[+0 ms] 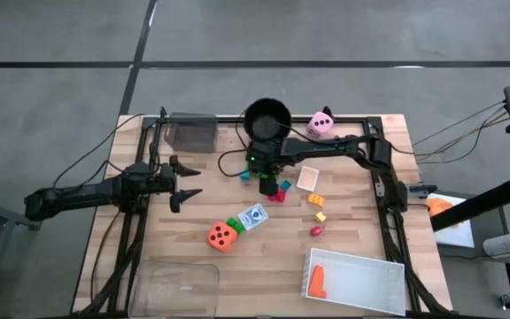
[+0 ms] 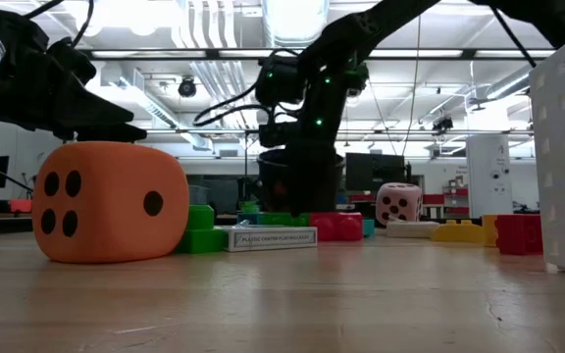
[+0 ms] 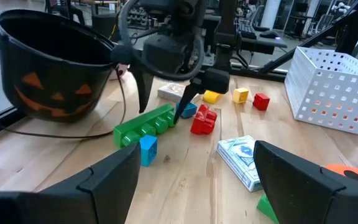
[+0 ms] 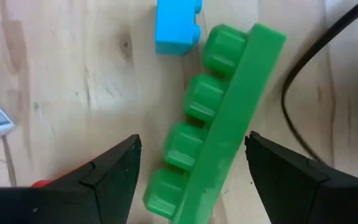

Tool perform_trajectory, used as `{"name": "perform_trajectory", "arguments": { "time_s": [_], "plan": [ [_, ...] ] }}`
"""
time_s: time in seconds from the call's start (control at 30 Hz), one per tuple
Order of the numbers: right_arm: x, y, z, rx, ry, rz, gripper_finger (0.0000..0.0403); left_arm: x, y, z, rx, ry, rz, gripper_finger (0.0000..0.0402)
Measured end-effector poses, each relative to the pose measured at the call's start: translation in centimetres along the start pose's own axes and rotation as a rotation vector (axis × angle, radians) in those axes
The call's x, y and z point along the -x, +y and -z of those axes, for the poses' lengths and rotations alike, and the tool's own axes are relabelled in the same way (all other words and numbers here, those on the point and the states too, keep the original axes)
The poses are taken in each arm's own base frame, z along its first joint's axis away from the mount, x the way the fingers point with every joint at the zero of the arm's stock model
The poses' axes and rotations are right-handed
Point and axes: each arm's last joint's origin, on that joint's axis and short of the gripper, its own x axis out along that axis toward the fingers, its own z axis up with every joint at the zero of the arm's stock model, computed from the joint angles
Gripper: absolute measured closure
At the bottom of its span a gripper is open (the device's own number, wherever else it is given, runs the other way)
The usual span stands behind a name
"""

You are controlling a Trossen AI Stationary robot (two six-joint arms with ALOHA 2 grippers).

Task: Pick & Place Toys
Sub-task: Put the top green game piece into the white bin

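A long green brick point(image 4: 216, 118) lies on its side on the table in front of the black bucket point(image 1: 266, 120), with a small blue brick point(image 4: 176, 28) near one end. My right gripper point(image 4: 194, 162) points down over the green brick. It is open, one finger on each side of the brick's long sides, and I see no touch. In the left wrist view it point(image 3: 161, 112) hangs just above that brick point(image 3: 145, 126). My left gripper point(image 1: 191, 182) waits open at the table's left, holding nothing. An orange die point(image 1: 222, 236) and a pink die point(image 1: 321, 124) rest on the table.
A card pack point(image 1: 253, 216), a red brick point(image 3: 202, 121) and small yellow bricks point(image 1: 317, 208) lie near the table's middle. A white tray point(image 1: 357, 282) stands near right, a clear tray point(image 1: 173, 288) near left, and another clear tray point(image 1: 191, 131) far left.
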Motion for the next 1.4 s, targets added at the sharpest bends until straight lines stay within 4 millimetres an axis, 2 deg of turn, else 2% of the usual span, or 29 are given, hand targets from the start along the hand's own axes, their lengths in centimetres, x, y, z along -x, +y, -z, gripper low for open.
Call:
{"name": "perform_trajectory", "arguments": {
  "time_s": [0.13, 0.3, 0.6, 0.73, 0.83, 1.03, 1.4],
  "plan": [
    [-0.6, -0.1, 0.1, -0.002, 0.041, -0.005, 0.0120, 0.0, 0.0, 0.1, 0.001, 0.006, 0.000, 0.0087],
    [-0.2, -0.1, 0.4, 0.000, 0.068, -0.009, 0.0120, 0.0, 0.0, 0.1, 0.001, 0.010, -0.001, 0.0087],
    [3.0, 0.5, 0.2, -0.005, 0.022, -0.008, 0.0120, 0.0, 0.0, 0.1, 0.002, 0.013, -0.001, 0.0087],
    [4.7, 1.4, 0.1, -0.009, -0.018, -0.012, 0.0120, 0.0, 0.0, 0.1, 0.002, 0.014, -0.001, 0.0087],
    [5.2, 2.2, 0.1, -0.012, -0.029, -0.019, 0.0120, 0.0, 0.0, 0.1, 0.002, 0.013, -0.001, 0.0087],
    [4.3, 2.5, 0.0, -0.022, -0.024, -0.021, 0.0120, 0.0, 0.0, 0.1, 0.002, 0.013, -0.001, 0.0087],
    [1.4, 1.1, 0.0, -0.070, 0.018, 0.001, 0.0120, 0.0, 0.0, 0.0, -0.026, 0.004, -0.001, 0.0087]
  ]
}}
